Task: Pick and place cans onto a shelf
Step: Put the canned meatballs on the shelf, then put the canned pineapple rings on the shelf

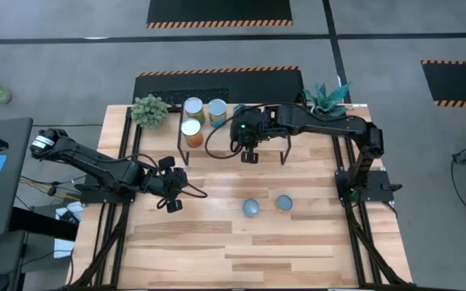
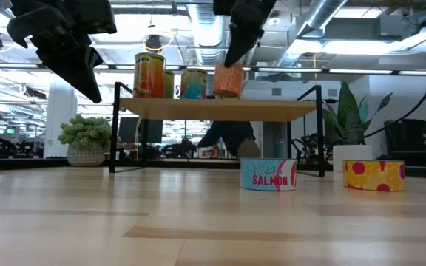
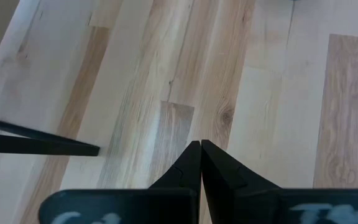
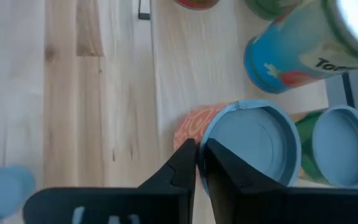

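Observation:
The shelf [image 1: 269, 149] [image 2: 213, 109] stands at the table's far middle. Three tall cans [image 1: 193, 106] [image 1: 217, 108] [image 1: 191, 128] stand on its left part. My right gripper [image 1: 250, 154] [image 4: 199, 155] is over the shelf's near edge, shut on an orange can with a pale blue top [image 4: 253, 143] [image 2: 228, 80]. Two low cans rest on their bases on the table: a blue one [image 1: 251, 208] [image 2: 268, 174] and a yellow one with red dots [image 1: 284, 202] [image 2: 374, 176]. My left gripper [image 1: 172, 204] [image 3: 201, 146] is shut and empty above the table's left part. My right gripper pinches the orange can at the edge of its top rim [image 4: 207, 134] between its two fingers, which point down from above. The can hangs slightly tilted below the fingers, its bottom [image 2: 226, 94] close over the shelf board. Whether it touches the board, I cannot tell.
A small bushy plant in a pot [image 1: 150, 111] [image 2: 86, 144] stands at the shelf's left. A spiky plant [image 1: 328, 97] stands at its right. The shelf's black legs [image 2: 115, 125] [image 2: 320, 129] stand on the table. The near half of the table is bare wood.

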`<state>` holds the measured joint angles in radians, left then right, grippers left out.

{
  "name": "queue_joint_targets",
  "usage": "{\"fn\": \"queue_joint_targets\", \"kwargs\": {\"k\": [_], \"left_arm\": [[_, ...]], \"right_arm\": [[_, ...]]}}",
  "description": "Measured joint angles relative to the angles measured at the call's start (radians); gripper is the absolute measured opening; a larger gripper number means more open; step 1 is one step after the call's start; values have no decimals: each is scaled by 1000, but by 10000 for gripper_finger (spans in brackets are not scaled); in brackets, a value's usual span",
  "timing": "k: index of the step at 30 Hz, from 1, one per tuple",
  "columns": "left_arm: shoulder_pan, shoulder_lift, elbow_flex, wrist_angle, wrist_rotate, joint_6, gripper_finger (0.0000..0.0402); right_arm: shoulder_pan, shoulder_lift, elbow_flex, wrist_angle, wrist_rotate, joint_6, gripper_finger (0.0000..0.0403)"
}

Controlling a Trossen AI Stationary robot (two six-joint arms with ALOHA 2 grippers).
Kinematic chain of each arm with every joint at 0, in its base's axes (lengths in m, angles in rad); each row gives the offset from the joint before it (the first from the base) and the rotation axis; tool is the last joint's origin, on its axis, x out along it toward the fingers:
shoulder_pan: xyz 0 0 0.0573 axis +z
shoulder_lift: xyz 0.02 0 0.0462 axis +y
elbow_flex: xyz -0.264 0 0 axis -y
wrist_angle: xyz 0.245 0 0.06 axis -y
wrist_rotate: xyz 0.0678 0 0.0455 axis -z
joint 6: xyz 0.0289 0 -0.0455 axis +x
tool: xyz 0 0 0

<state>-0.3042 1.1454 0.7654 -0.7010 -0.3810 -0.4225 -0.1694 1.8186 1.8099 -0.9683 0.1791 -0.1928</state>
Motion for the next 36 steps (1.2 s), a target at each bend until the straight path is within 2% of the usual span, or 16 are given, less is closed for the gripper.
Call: {"fn": "queue_joint_targets", "kwargs": {"k": [13, 22, 28, 33, 36], "left_arm": [[0, 0, 0, 1, 0, 0, 0], [0, 0, 0, 2, 0, -1, 0], [0, 0, 0, 2, 0, -2, 0], [0, 0, 0, 2, 0, -6, 0], [0, 0, 0, 2, 0, -8, 0]], "right_arm": [[-14, 36, -1, -35, 6, -55, 61], [0, 36, -1, -49, 11, -52, 110], [6, 34, 3, -54, 58, -52, 140], [28, 32, 79, -93, 58, -51, 150], [65, 33, 159, -216, 58, 15, 150]]}}
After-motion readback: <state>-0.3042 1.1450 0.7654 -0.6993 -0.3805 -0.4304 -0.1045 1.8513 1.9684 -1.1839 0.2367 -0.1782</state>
